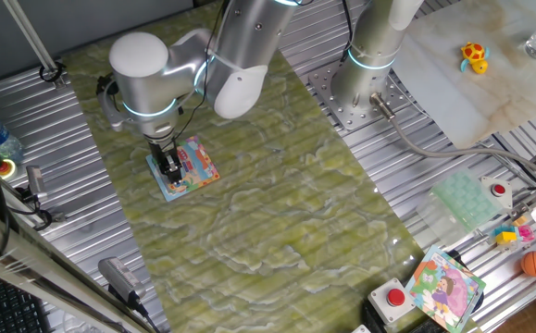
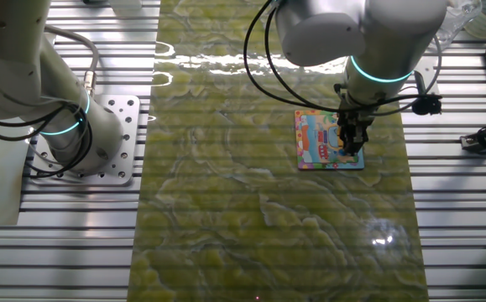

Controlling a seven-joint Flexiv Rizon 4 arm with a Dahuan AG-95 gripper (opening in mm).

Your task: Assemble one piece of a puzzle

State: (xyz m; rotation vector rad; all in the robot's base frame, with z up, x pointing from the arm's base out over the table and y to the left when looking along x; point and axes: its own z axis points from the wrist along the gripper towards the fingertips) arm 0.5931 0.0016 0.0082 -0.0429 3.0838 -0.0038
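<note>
The other fixed view puts your gripper (image 2: 351,149) right over the puzzle (image 2: 318,139), its right edge, fingers close together, perhaps pinching the piece unseen, so press straight down and release gently.

Glossy green mat (image 1: 277,213) (wet-looking sheen) covers ribbed metal table (image 1: 55,139).

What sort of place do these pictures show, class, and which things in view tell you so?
Probably a robotics lab bench: slatted metal tabletop, bolted arm base, red emergency button. The gripper is down at the puzzle on a green mat.
</note>
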